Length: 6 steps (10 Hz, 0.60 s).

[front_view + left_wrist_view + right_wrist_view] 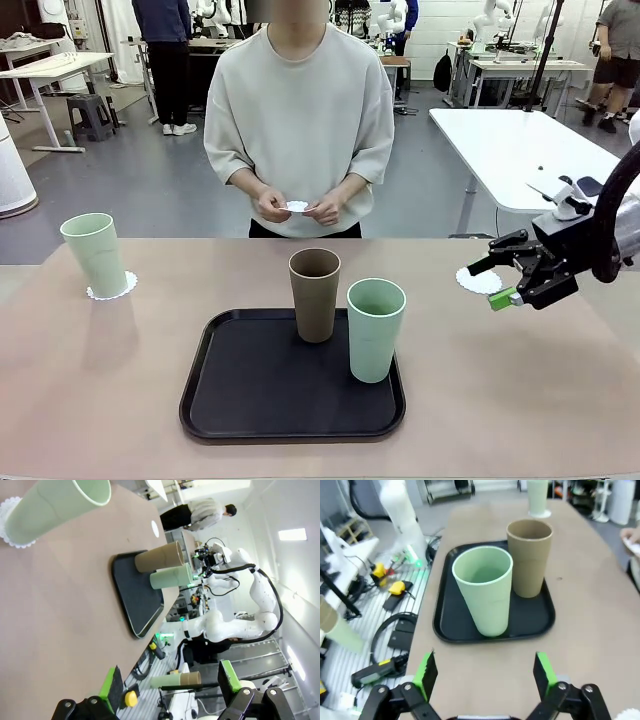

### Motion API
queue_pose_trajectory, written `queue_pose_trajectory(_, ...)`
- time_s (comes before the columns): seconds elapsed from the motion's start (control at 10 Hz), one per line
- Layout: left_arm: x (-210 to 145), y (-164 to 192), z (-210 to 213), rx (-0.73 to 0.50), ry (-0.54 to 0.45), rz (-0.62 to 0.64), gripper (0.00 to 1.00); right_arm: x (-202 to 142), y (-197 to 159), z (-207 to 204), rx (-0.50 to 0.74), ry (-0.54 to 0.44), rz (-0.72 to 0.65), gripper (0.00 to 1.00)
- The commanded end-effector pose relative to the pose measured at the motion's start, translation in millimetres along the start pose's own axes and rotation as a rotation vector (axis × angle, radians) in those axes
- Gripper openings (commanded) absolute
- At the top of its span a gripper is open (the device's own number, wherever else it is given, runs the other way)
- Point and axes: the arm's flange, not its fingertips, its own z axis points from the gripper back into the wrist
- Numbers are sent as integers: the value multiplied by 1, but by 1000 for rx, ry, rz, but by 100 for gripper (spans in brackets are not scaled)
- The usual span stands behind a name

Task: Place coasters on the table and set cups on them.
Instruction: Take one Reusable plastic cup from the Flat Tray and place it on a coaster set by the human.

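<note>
Okay, my right gripper (495, 283) is hanging wide open with nothing between its green pads (426, 672), hovering well above the right side of the table (520, 390). It is up above the table near a coaster (478, 281) that is lying flat on the bare tabletop with no cup on it. No fingertip is touching that coaster. My left gripper (170, 685) is also standing fully open and gripping nothing, hanging by my edge of the table, well apart from the cups.

Going outward, a black tray (250, 400) is lying in the middle of the table. It is carrying two cups, both upright: a brown cup (315, 295) toward the far side, and a pale green cup (375, 330) just beside it, nearer me and to the right. They are standing very close; touching or not, I can't tell. In the right wrist view I am looking down into both, and both are showing empty insides.

At the far left of the table, a second pale green cup (95, 255) is standing on another coaster (112, 291), whose lacy edge is peeking out around the base. I can't see down into that one.

Across the table a person is standing with both hands (272, 206) pinching a third coaster (297, 207) at waist height, off the table.
</note>
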Motion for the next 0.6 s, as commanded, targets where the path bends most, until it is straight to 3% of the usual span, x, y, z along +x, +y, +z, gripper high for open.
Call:
queue_pose_trajectory(0.0,0,-2,1,6,-3,7,100,-17,-5,-16,-34,5,-9,100)
queue_pose_trajectory(0.3,0,-2,1,6,-3,7,100,-26,-6,-30,-95,36,-7,100)
queue_pose_trajectory(0.4,0,-2,1,6,-3,7,100,-22,-5,-16,-10,29,-36,100)
queue_pose_trajectory(0.5,0,-2,1,6,-3,7,100,-22,-5,-16,-10,29,-36,100)
